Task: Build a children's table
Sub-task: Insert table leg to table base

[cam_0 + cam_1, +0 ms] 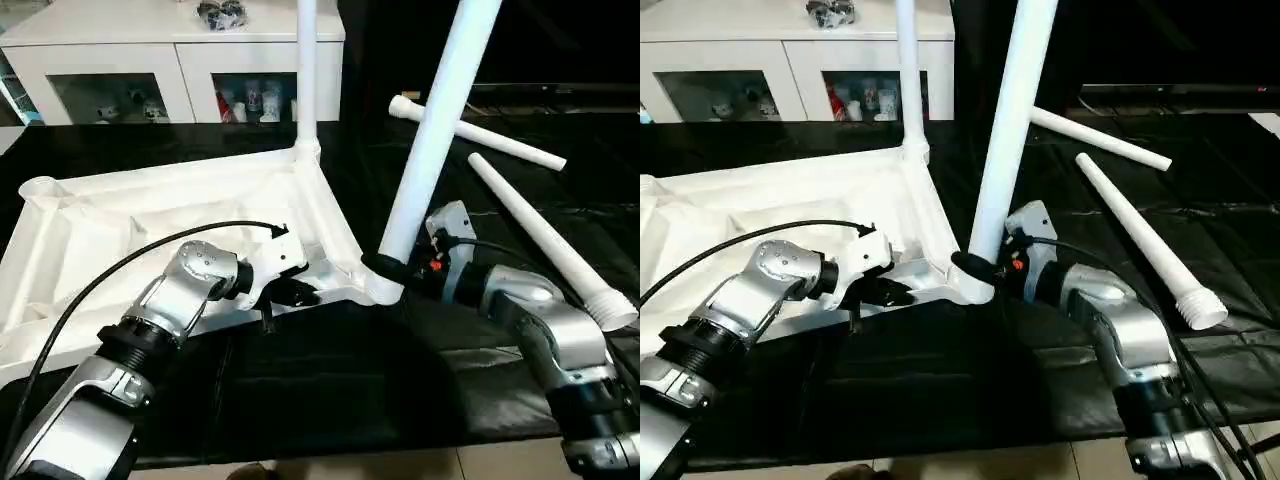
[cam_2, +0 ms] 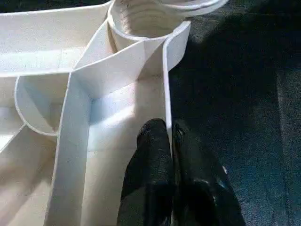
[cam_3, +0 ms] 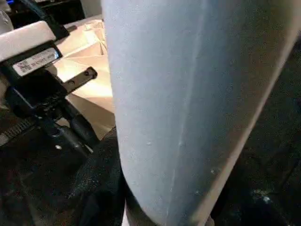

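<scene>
Partly hidden: leg base behind right gripper; top cropped.

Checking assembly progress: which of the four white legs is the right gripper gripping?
The tilted leg at the tabletop's near corner socket, clasped low by the right gripper; another stands upright, two lie loose.

Both silver forearms reach in from the near edge of the worktop and angle toward each other. The left gripper, on its black-and-white wrist with a black cable looping over it, has its jaws pinched tight on the thin near rim of the white ribbed plastic tabletop, one black finger on each side of the wall. The right gripper wraps its jaws around the foot of the leaning white tapered plastic leg, right at the near corner socket.
</scene>
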